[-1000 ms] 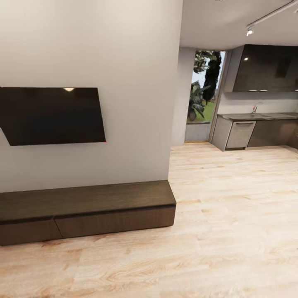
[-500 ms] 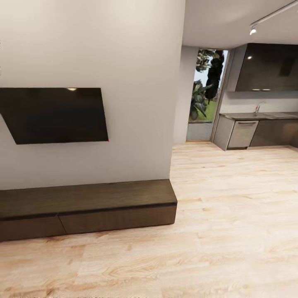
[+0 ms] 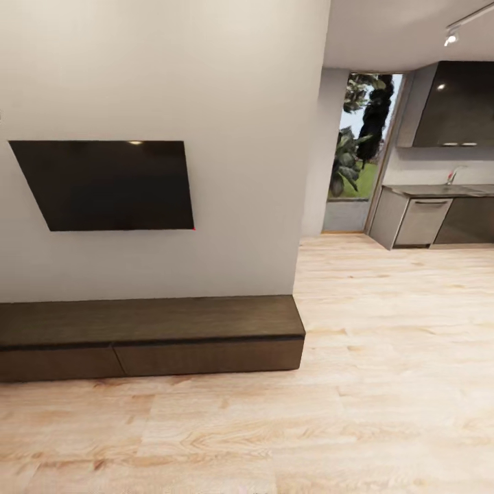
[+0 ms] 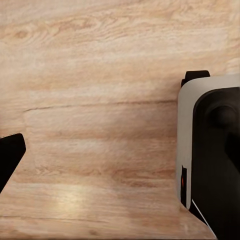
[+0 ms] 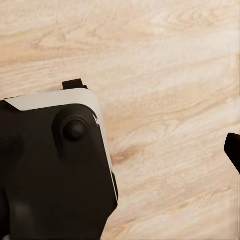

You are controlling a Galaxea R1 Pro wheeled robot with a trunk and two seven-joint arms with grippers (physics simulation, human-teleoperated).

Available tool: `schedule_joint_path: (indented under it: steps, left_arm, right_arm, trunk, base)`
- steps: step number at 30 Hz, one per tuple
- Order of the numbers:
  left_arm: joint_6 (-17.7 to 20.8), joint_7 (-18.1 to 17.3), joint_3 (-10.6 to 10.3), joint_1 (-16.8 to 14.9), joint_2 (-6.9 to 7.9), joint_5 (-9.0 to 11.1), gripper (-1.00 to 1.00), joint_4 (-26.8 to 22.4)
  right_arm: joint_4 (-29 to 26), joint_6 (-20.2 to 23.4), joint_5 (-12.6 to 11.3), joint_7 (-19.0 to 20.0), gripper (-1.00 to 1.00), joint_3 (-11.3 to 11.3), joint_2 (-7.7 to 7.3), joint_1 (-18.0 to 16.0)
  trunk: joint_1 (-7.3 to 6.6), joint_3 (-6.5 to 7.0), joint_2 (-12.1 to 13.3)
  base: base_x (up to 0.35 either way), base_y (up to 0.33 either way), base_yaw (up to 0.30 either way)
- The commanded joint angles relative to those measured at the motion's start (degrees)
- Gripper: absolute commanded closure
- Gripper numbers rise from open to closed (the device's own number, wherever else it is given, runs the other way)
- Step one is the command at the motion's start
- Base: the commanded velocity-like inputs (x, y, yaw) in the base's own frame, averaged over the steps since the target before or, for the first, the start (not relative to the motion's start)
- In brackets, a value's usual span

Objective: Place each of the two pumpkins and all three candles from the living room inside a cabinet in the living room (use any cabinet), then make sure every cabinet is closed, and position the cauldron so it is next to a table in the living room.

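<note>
No brand, label or other writing can be read anywhere in these views.

In the head view, 1 long, low, dark-brown wood-grain cabinet [image 3: 151, 336] stands against the pale wall, its flat handleless fronts all flush. 2 fronts show, parted by 1 vertical seam, and the unit runs off the picture's left edge. Its top is bare. Above it, 1 flat black wall-mounted television screen [image 3: 113, 185] hangs on the same wall, with a tiny red dot at its lower right corner. Light oak plank flooring [image 3: 343, 412] covers the room and runs on to the right into a kitchen area, where 1 grey base unit with a steel-fronted dishwasher [image 3: 422, 221] stands under 1 glossy dark wall cupboard [image 3: 456, 103]. Between wall and kitchen, 1 tall glazed doorway [image 3: 360, 151] looks onto green plants.

Each wrist view looks down on the same plank floor, beside the robot's white-edged black base [image 4: 212, 155] [image 5: 55, 165]. 1 dark fingertip shows at the edge of each view, so I cannot tell whether either pincer is apart or together.
</note>
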Motion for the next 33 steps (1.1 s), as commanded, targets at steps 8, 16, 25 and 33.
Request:
schedule_joint_path:
  steps: [8, 16, 25, 33]
  left_arm:
    - [-0.1, 0.5, -0.5, 0.0, -1.15, 0.3, -1.00, -0.1]
    - [-0.6, 0.7, -0.4, 0.0, -1.57, 0.6, -1.00, -0.2]
    - [-0.8, 0.7, -0.3, -0.1, -1.67, 0.6, -1.00, -0.3]
    - [-0.8, 0.7, -0.3, 0.0, -1.68, 0.5, -1.00, -0.3]
  right_arm:
    - [0.8, -0.3, -0.6, -0.1, -1.00, 0.4, -0.20, 0.0]
    - [0.8, -0.1, -0.3, -0.1, -1.00, 0.5, -0.40, 0.0]
    - [0.9, -0.1, -0.1, -0.1, -1.00, 0.6, -0.63, 0.0]
    - [0.9, -0.1, -0.3, -0.1, -1.00, 0.6, -0.73, 0.2]
  trunk:
    - [0.02, -0.56, -0.1]
    - [0.02, -0.63, -0.1]
    - [0.02, -0.64, -0.1]
    - [0.02, -0.64, -0.1]
  base:
    - [0.000, 0.000, 0.118]
    - [0.000, 0.000, 0.019]
    - [0.000, 0.000, 0.001]
    - [0.000, 0.000, 0.000]
